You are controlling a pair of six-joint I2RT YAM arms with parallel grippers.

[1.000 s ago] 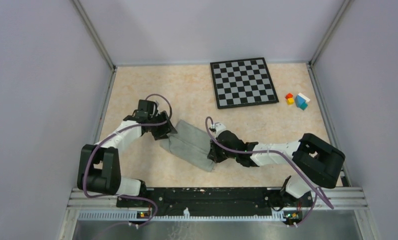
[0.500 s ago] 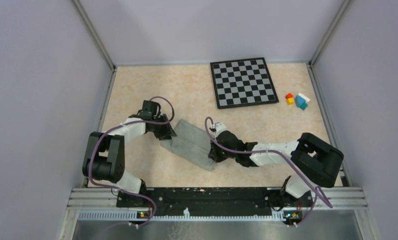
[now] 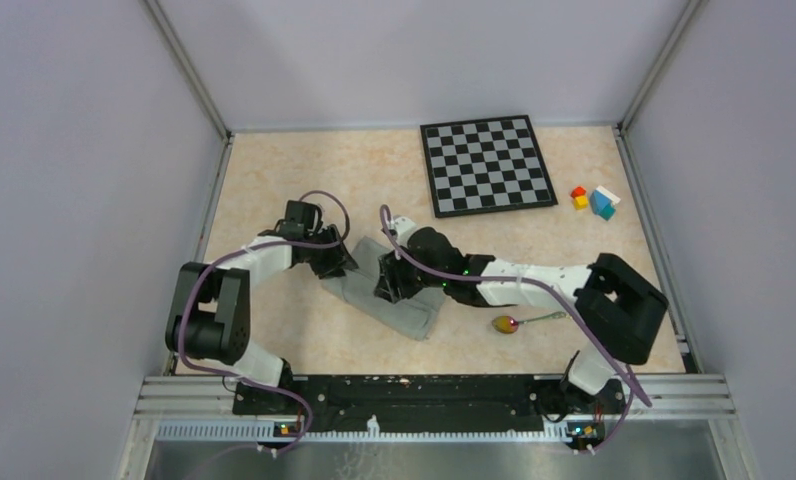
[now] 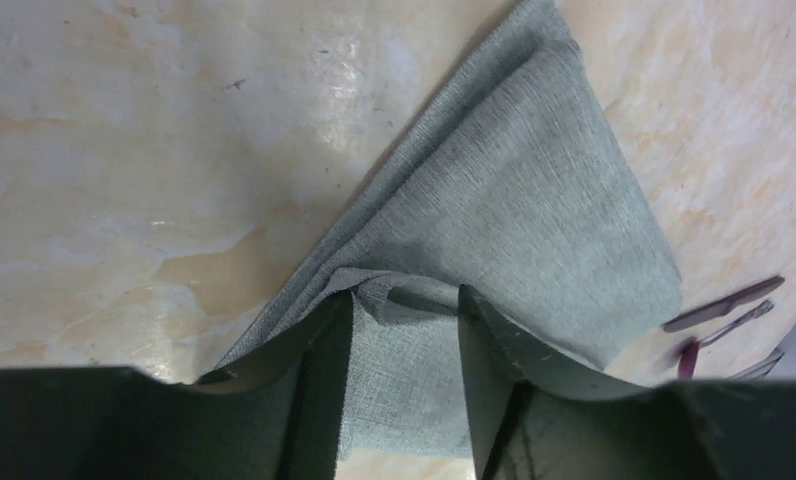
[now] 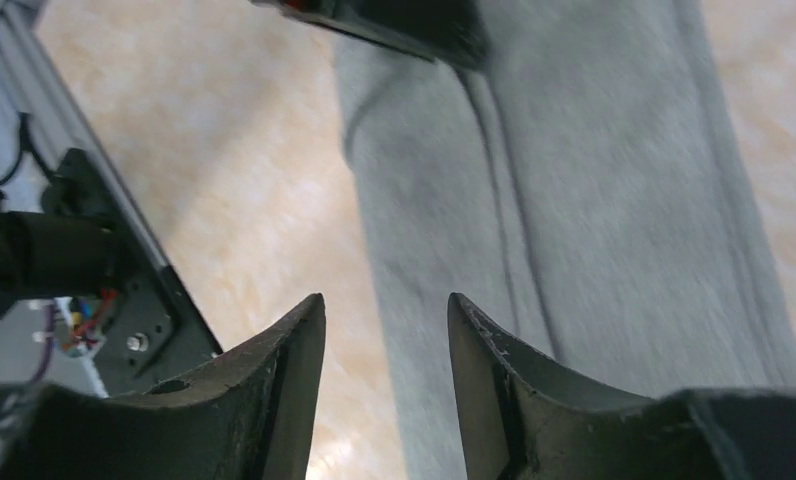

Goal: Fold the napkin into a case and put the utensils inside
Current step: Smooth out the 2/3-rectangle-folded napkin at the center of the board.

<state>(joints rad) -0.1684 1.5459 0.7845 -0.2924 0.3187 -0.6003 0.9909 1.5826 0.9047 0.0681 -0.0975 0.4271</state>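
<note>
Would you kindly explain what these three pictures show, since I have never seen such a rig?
Two robot arms are bolted at the near edge of a table. The wide picture looks down from above; the other two come from a camera on each wrist. On the table lie a folded grey-green napkin, a chessboard, some coloured blocks and a spoon; the left wrist view also shows a dark knife. The left tool has the napkin's edge between its fingers, though a firm grip cannot be confirmed. The right tool hangs open over the napkin, holding nothing.
</note>
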